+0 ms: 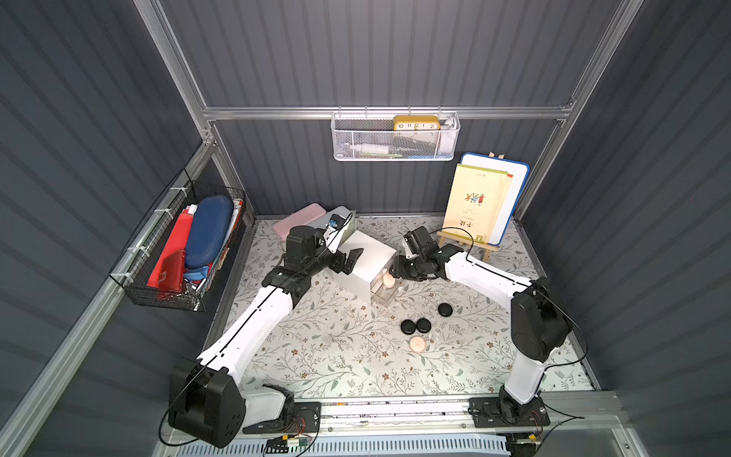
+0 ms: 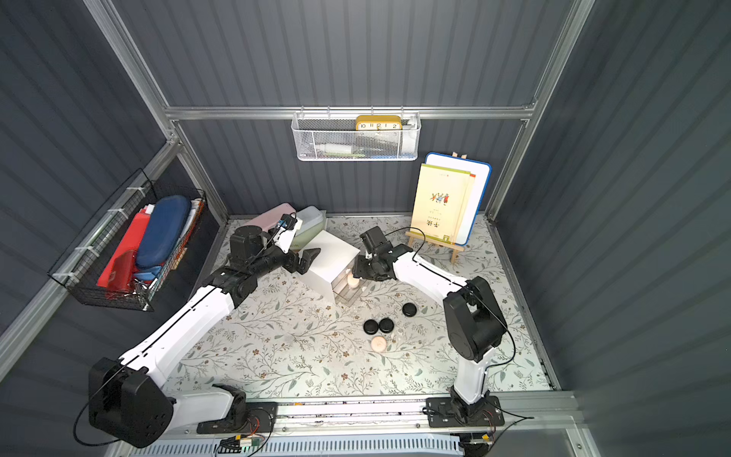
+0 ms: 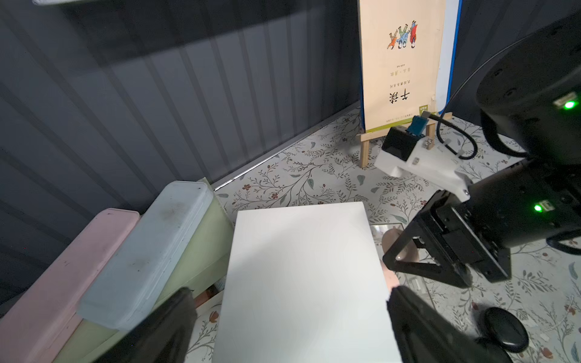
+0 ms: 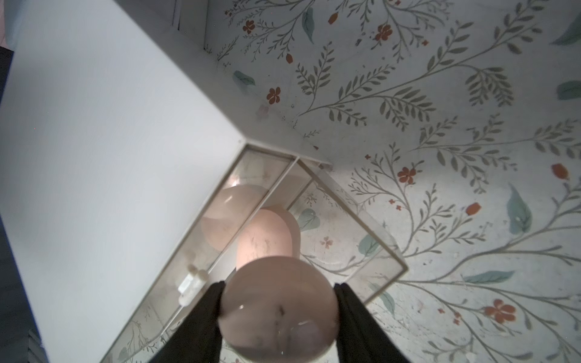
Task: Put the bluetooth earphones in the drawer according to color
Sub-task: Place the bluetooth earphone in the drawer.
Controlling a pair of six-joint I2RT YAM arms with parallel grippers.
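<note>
The drawer, a white cube cabinet (image 1: 366,257) (image 2: 328,253) (image 3: 301,276), stands mid-table with a clear drawer (image 1: 384,296) (image 4: 402,267) pulled out. My right gripper (image 1: 395,274) (image 4: 278,314) hovers over that drawer, shut on a pale pink earphone case (image 4: 278,311). One more pink case lies below in the clear drawer. My left gripper (image 1: 349,261) (image 3: 290,292) is open, its jaws in the air above the cabinet's top. Three black earphone cases (image 1: 445,310) (image 1: 408,327) (image 1: 423,325) and one pink case (image 1: 417,344) lie on the cloth in front.
Behind the cabinet lie a pink pencil case (image 1: 298,221), a pale blue one (image 3: 144,251) and a pale green box (image 3: 201,251). A book on a wooden easel (image 1: 474,205) stands at the back right. A black wire basket (image 1: 178,253) hangs on the left wall.
</note>
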